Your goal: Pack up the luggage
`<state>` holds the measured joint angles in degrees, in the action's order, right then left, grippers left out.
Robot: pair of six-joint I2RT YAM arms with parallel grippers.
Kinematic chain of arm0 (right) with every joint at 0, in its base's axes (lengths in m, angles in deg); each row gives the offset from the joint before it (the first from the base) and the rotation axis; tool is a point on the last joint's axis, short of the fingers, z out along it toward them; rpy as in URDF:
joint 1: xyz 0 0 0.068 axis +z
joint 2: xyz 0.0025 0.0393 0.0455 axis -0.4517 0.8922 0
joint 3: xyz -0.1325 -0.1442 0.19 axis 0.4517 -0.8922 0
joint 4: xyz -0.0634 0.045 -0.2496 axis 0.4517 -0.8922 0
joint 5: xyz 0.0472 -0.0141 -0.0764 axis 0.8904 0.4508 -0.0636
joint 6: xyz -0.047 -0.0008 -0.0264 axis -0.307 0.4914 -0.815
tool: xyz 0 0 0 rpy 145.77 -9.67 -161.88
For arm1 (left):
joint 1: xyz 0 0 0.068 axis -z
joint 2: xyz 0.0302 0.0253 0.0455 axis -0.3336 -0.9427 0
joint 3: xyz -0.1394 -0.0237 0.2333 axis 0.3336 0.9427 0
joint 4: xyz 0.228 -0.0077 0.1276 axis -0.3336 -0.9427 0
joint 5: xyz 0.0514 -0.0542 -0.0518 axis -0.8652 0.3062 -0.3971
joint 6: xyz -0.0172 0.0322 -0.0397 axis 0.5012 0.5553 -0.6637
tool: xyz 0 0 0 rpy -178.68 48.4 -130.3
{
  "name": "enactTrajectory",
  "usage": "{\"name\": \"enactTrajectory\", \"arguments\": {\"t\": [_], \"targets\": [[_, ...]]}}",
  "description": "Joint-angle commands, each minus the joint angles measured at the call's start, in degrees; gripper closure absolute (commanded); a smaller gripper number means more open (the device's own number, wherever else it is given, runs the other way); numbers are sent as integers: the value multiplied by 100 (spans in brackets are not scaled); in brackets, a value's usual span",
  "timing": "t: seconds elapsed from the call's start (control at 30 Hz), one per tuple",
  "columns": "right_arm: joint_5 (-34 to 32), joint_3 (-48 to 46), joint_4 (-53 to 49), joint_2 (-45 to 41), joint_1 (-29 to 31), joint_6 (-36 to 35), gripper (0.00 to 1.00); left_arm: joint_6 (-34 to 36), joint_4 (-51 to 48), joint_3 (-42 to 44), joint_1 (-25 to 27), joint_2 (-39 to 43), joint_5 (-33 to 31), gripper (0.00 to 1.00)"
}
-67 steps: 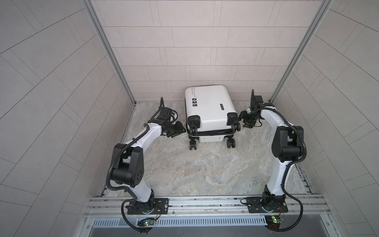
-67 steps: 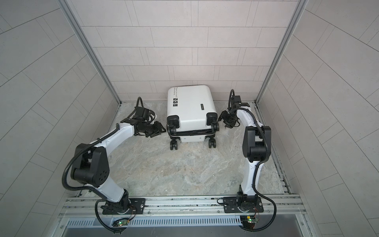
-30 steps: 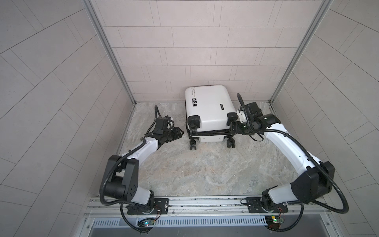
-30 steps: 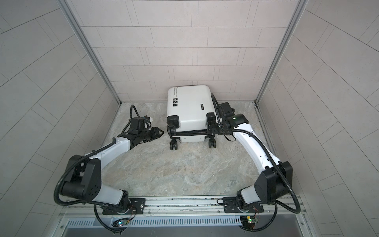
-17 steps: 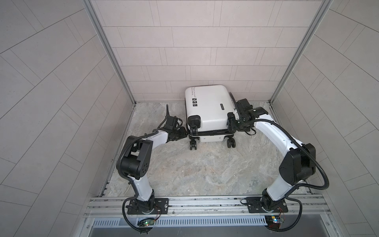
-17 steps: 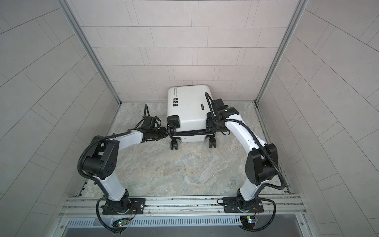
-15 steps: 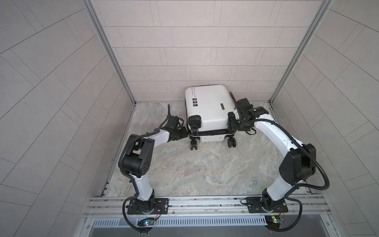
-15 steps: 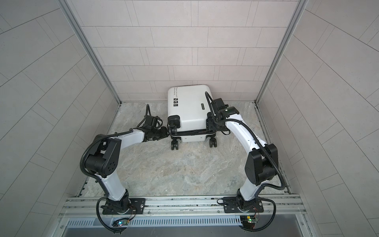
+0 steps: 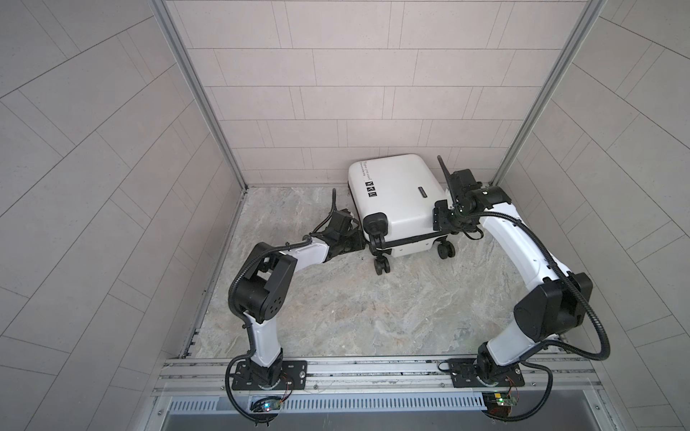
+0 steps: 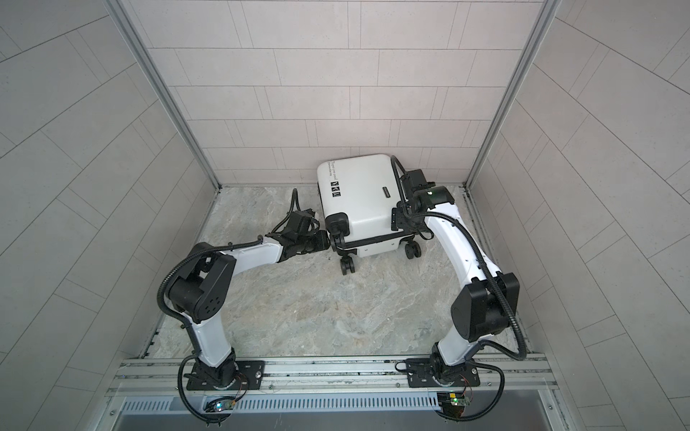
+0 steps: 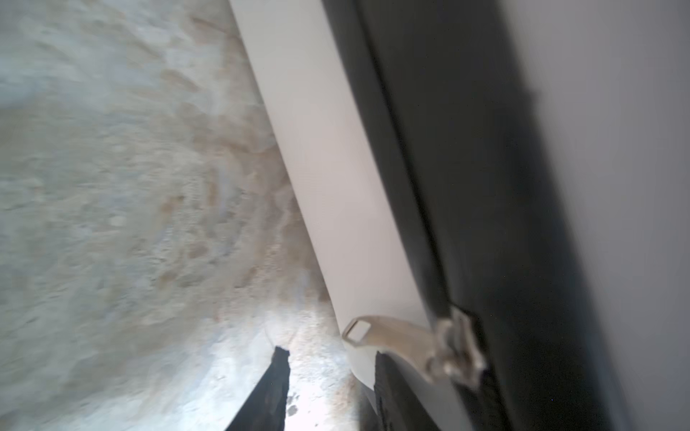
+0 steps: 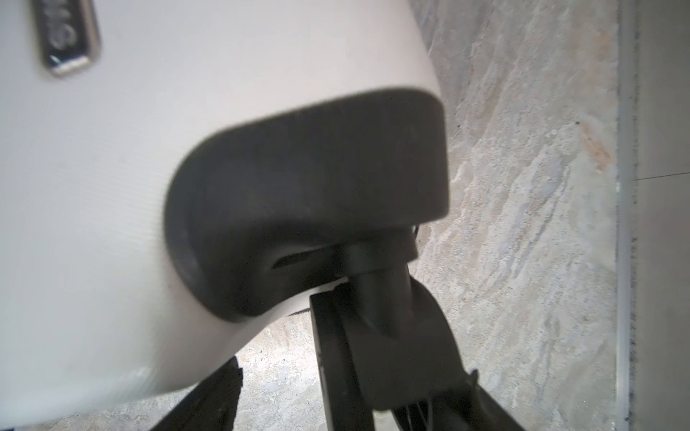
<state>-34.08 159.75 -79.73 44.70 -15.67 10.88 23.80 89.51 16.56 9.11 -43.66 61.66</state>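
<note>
**A:** Position of the luggage?

**B:** The luggage (image 9: 399, 194), a small white hard-shell suitcase, lies flat with its lid down at the back of the marbled grey-beige stone floor (image 9: 354, 306). Its far end is close against the pale tiled back wall (image 9: 373, 112) and its black wheels point toward the arm bases. The face with black text and squares is up, in both top views (image 10: 358, 194).

**A:** Left side?

**B:** The left gripper (image 9: 360, 241) sits at the suitcase's near left corner. In the left wrist view its black fingers (image 11: 269, 392) stand apart with bare floor between them, clamping nothing. A silver metal zipper pull (image 11: 403, 347) hangs off the black zipper band (image 11: 448, 186), and its tab lies just past the tip of the finger nearer the shell. Touching or apart: cannot tell.

**A:** Right side?

**B:** The right gripper (image 9: 440, 221) is at the near right corner. In the right wrist view the jaws are spread wide. A black caster wheel (image 12: 399, 328), under the black rounded corner housing (image 12: 306, 186), stands between them. Floor shows between one finger (image 12: 216, 395) and the wheel, so it is not clamped. Contact on the other side: cannot tell.
</note>
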Motion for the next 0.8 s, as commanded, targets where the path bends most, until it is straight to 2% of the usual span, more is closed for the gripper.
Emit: {"name": "enactTrajectory", "arguments": {"t": [0.0, 0.23, 0.33, 0.5, 0.67, 0.7, 0.77], "targets": [[153, 196, -189, -422, 133, 154, 18, 121, 596, 232, 58, 583, 156, 55], [19, 67, -359, -691, 466, 329, 17, 341, 313, 1267, -597, 1779, 66, 51], [222, -67, -167, -816, 682, 326, 15, 433, 435, 1529, -750, 2046, 142, 52], [771, -54, 166, -538, 1524, 465, 12, 465, 322, 1348, -703, 1857, 580, 52], [685, 456, 214, 236, 2498, 597, 10, 313, 227, 1278, -654, 1666, 571, 52], [618, 586, 179, 427, 2643, 639, 1, 276, 251, 1313, -654, 1666, 506, 52], [412, 840, 69, 783, 2849, 690, 1, 205, 320, 1415, -670, 1681, 423, 52]]}}
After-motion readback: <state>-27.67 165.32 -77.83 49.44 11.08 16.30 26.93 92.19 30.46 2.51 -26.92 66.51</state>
